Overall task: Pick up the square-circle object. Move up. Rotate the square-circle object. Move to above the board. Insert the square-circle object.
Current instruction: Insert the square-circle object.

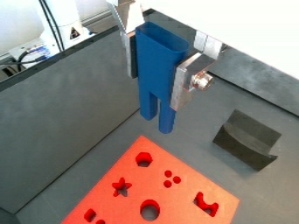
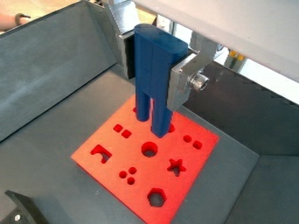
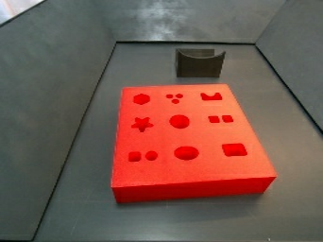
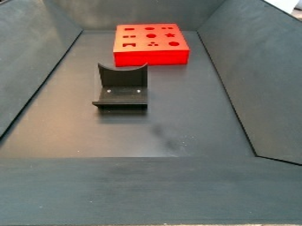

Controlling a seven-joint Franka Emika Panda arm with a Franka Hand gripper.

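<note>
End effector (image 1: 160, 77) is high over the bench, seen only in both wrist views; neither side view shows it. Its silver fingers (image 1: 184, 83) are clamped on the square-circle object (image 1: 156, 74), a blue piece held by its upper body and hanging with its long axis straight down from the end effector, two short legs pointing at the floor.

The board (image 2: 149, 154) lies flat on the bench below, recesses up. In a wrist view the leg tips stop just short of the board's upper edge; in the other they sit over its upper middle. So the piece looks to be roughly above the board, well clear of it in height, but exact lateral offset is hard to call from these angles. Dark grey U-shaped holder (image 3: 199, 62) stands empty beside the board, apart from it.

Judgement: pick, lift and rotate look done, and the piece is about at the above-board stage. The coming move turns on the legs lining up over the matching recess, then a straight descent along the piece's long axis. Which recess it is I can't tell.
</note>
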